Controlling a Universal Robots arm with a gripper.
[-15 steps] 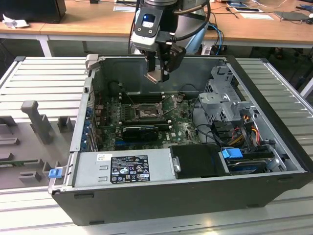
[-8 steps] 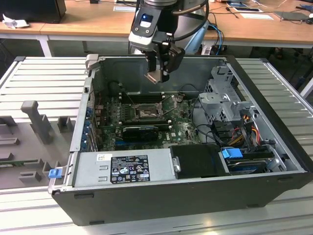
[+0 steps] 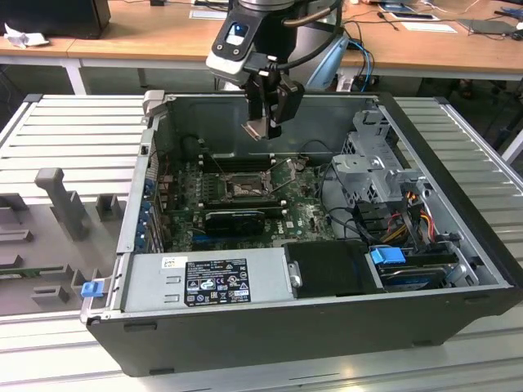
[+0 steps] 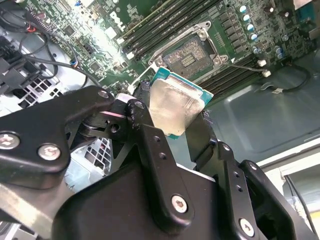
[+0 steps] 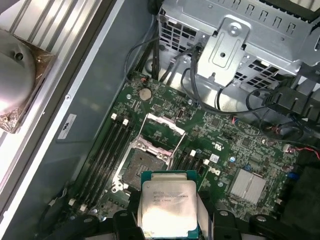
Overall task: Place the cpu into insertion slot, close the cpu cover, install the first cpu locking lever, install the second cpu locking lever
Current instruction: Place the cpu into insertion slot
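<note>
We are finding the black two-fingered gripper (image 4: 173, 114) hanging over the open black computer case (image 3: 270, 339), which is resting on the ribbed grey metal tabletop (image 3: 65, 131). Its jaws are clenched on the cpu (image 5: 169, 204), a small flat square chip with a dull silver face and green border, and are pinching it at two opposite edges. The chip is riding in the air above the green circuit board (image 5: 240, 145), apart from the insertion slot (image 5: 145, 164), the square dark-centred socket with a silver rim, which is lying bare. The cpu cover (image 5: 164, 123), a thin silver frame plate, is appearing to stand swung open beside the socket.

We are judging the chip light, stiff and thin, with a slippery smooth lid and a delicate underside. The edges are offering the only safe purchase.
</note>
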